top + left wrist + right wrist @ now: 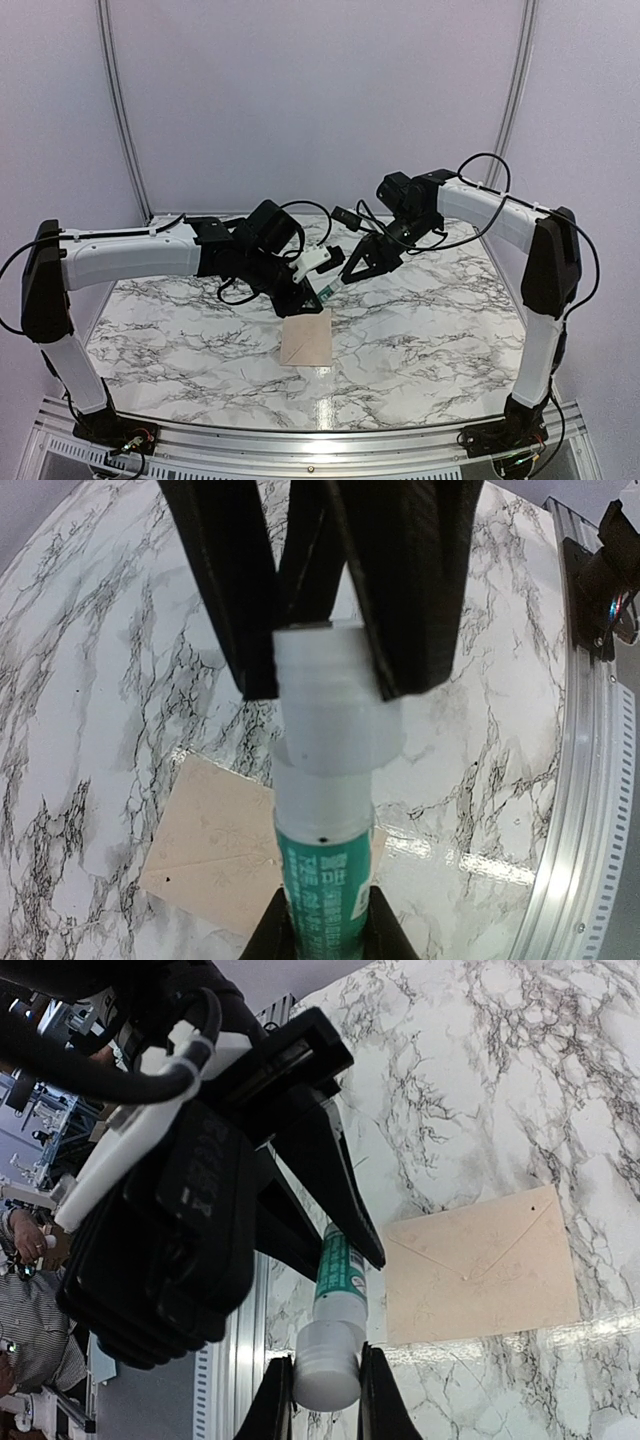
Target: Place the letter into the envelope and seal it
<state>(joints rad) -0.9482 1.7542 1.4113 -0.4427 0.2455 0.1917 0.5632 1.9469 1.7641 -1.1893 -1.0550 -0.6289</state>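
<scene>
The cream envelope (306, 339) lies flat on the marble table, flap folded down; it also shows in the left wrist view (215, 845) and the right wrist view (480, 1270). The letter is not in view. A green glue stick (325, 880) with a white cap (327, 1365) hangs in the air above the envelope's far edge, between both grippers. My left gripper (325, 925) is shut on the green body. My right gripper (327, 1390) is shut on the white cap. In the top view the two grippers meet at the stick (328, 290).
The marble table (430, 320) has a metal rail along its near edge (320, 440). White curtain walls stand behind and at both sides. Black cables hang from both arms above the table's middle.
</scene>
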